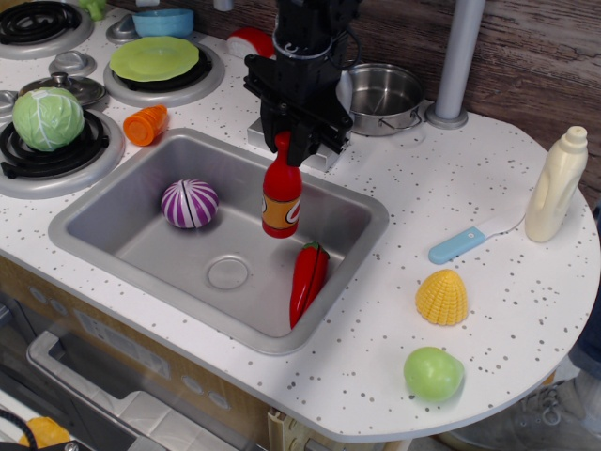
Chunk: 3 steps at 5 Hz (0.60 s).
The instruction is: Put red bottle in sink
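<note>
The red bottle [282,196] hangs upright over the grey sink [99,225], its base just above the sink floor near the middle. My black gripper [285,141] comes down from above and is shut on the bottle's cap and narrow neck. The bottle's orange-and-white label faces the camera. The sink also holds a purple onion [190,203] to the left of the bottle and a red chili pepper [308,279] just below and right of it. The drain [228,272] lies in front of the bottle.
A steel pot [387,97] and grey post [455,61] stand behind the sink. A cream-white bottle [556,184], blue-handled tool [457,244], corn [442,297] and green fruit [434,373] sit on the right counter. Stove burners with cabbage [47,118], carrot [146,125] and green plate [155,57] are left.
</note>
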Available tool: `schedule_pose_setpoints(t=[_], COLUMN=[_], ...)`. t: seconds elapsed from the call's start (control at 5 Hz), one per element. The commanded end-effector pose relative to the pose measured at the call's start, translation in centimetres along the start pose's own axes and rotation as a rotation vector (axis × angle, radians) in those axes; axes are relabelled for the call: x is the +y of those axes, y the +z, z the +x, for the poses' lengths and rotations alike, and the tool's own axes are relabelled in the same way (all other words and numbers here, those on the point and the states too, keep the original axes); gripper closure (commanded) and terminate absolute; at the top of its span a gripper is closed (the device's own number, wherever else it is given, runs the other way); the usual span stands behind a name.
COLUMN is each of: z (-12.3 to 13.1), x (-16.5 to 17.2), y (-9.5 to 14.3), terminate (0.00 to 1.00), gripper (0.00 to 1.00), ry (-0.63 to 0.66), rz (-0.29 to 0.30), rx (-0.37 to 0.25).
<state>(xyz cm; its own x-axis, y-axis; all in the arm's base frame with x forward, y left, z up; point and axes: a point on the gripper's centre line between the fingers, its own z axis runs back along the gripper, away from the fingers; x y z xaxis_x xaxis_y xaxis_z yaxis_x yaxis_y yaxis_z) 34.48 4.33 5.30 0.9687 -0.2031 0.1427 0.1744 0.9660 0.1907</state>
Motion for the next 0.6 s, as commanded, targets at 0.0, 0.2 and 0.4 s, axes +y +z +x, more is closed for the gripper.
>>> schedule_pose_setpoints(t=[0.0, 0.2, 0.4], z=[0.3, 0.4, 0.4], x=[0.9, 1.1, 1.1], y=[-1.2, -2.2, -2.2], terminate=[0.0, 0.0, 1.0], gripper=[1.0, 0.0, 0.0], ry=[-0.013, -0.021, -0.021], rz=[-0.006, -0.015, -0.015], rx=[-0.055, -0.078, -0.078])
